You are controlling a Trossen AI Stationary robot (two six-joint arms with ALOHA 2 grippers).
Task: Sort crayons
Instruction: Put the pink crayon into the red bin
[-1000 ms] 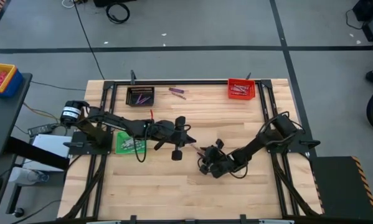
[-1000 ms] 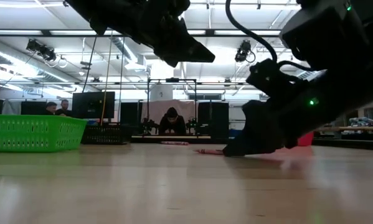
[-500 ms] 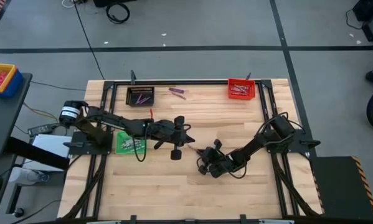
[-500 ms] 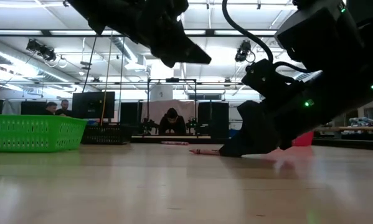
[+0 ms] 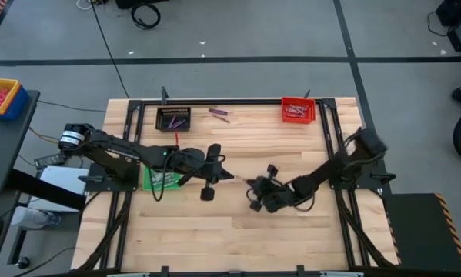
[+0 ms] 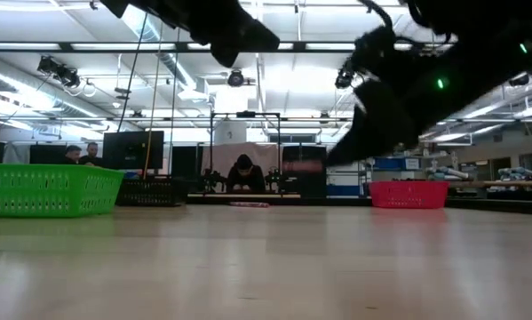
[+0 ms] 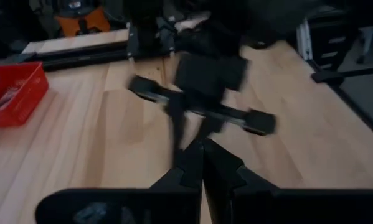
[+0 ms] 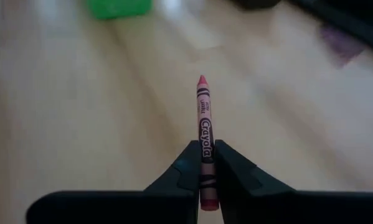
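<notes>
Pinkish-red crayon (image 8: pixel 203 140) is pinched between the right gripper (image 8: pixel 202 163) fingers, lower half clamped, tip sticking out forward past the fingertips, over bare wood. A second ago that gripper was down on the table at the crayon; in the low view it's now lifted clear of the surface, and the crayon that lay on the boards there is gone from that spot. From above, the right gripper (image 5: pixel 255 185) sits near table centre, slightly higher in the picture than before.

Left gripper (image 5: pixel 227 177) fingers are pressed together, holding nothing, raised just beside the right one. Its arm has pulled back left a bit since the earlier frame.

Other crayons: purple pair (image 5: pixel 219 114) loose near the far edge, between the black bin (image 5: pixel 173 118) and red bin (image 5: pixel 298 110). Green bin (image 5: pixel 159 178) is under the left arm.
</notes>
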